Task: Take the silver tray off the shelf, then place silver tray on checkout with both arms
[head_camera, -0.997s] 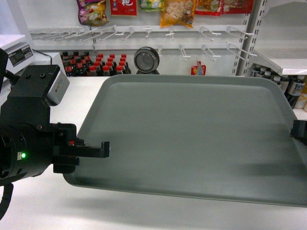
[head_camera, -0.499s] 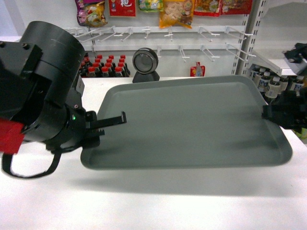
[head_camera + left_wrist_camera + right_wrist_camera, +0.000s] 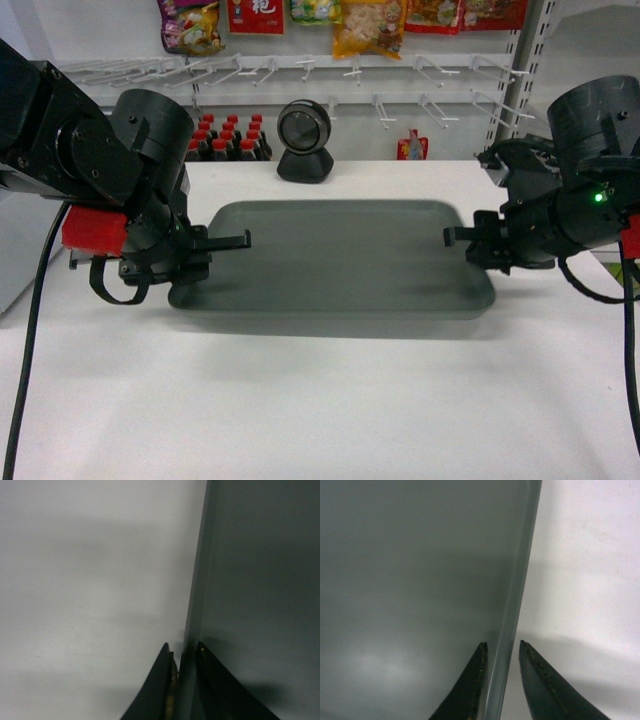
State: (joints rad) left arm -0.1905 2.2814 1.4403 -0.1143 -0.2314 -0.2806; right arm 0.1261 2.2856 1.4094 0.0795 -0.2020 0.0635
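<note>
Lying flat, matte grey-green tray (image 3: 335,255)

You have a wide white table (image 3: 320,410) in front of you, plain and flat. The grey-green tray (image 3: 335,255) lies across its middle, long side facing you, low along the surface with a dark shadow under its near edge; whether it fully rests there you cannot tell. Behind the tray, near the table's far edge, a black round-headed scanner (image 3: 305,140) stands upright on its base, apart from the tray. In both wrist views bare white table runs beside the tray's rim.
</note>
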